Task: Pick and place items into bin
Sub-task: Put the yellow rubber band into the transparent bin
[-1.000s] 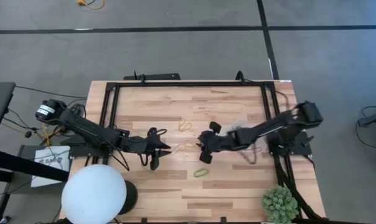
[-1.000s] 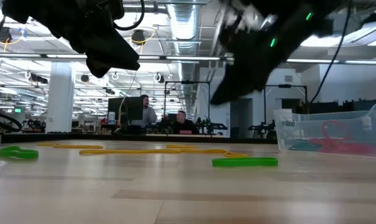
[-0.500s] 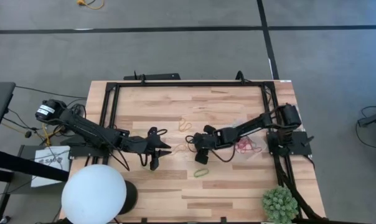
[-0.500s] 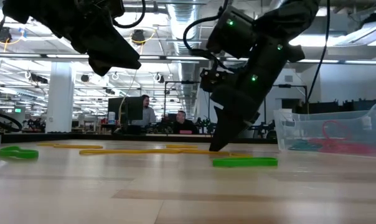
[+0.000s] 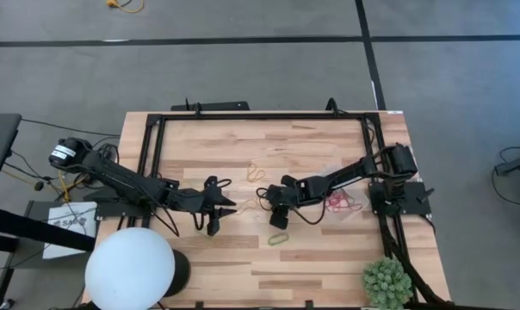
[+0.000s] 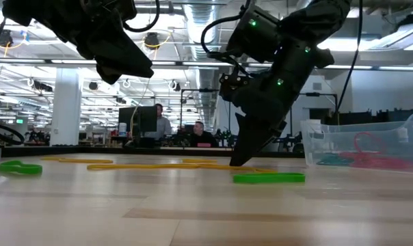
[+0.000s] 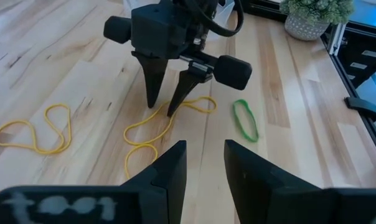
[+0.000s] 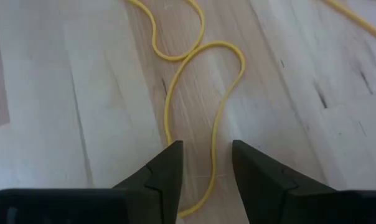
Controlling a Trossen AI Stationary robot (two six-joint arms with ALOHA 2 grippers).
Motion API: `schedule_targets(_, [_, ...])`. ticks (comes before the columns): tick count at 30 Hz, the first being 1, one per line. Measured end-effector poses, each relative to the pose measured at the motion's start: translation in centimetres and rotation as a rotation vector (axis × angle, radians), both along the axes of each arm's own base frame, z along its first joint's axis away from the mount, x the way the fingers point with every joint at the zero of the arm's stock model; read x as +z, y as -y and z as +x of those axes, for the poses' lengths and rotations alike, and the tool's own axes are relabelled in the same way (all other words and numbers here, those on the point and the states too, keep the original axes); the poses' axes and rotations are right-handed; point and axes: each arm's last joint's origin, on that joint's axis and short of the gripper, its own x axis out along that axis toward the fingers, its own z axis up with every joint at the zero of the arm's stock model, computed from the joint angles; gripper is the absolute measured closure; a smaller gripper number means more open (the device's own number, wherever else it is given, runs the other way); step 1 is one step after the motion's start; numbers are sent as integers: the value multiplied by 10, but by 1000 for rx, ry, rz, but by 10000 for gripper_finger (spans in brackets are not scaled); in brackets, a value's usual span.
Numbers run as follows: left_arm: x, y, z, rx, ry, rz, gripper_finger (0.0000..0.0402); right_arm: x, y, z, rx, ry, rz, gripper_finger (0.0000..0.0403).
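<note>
Now the right gripper (image 8: 205, 165) is lowered to the desk (image 5: 312, 146) with its fingers (image 7: 154, 81) spread apart, and a yellow rubber band (image 8: 194, 93) is seen lying flat between their tips, ungrasped. Nearby a green band (image 5: 279, 239) lies loose; the clear bin (image 6: 360, 143) stands apart. The left gripper (image 5: 219, 212), fingers open, is held above the desk

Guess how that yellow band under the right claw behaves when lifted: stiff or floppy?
Likely floppy: the yellow band lies in loose curves flat on the table, so it should dangle and stretch. It looks thin, probably very light. The right claw, open astride it, may pinch only one strand.
</note>
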Motion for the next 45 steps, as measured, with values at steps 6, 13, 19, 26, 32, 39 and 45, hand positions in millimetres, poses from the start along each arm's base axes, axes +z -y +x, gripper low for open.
schedule_targets(6, [0,0,0,0,0,-1,304,-1,1,-2,-18,-17,-39,288])
schedule_targets(13, [0,0,0,0,0,-2,304,-2,7,-2,-25,-31,-76,380])
schedule_targets(19, [0,0,0,-2,-1,-8,304,1,8,0,40,-14,-89,398])
schedule_targets(26, [0,0,0,-2,-2,-8,304,60,0,0,45,25,-117,402])
schedule_targets(32, [-2,0,-1,5,-18,-16,304,134,-11,-44,-17,-96,-152,402])
schedule_targets(39, [-4,-1,-2,12,-44,-17,304,181,-18,-135,-350,-336,-68,402])
schedule_targets(45, [-3,0,-2,11,-36,-15,304,197,-26,-173,-516,-354,-46,402])
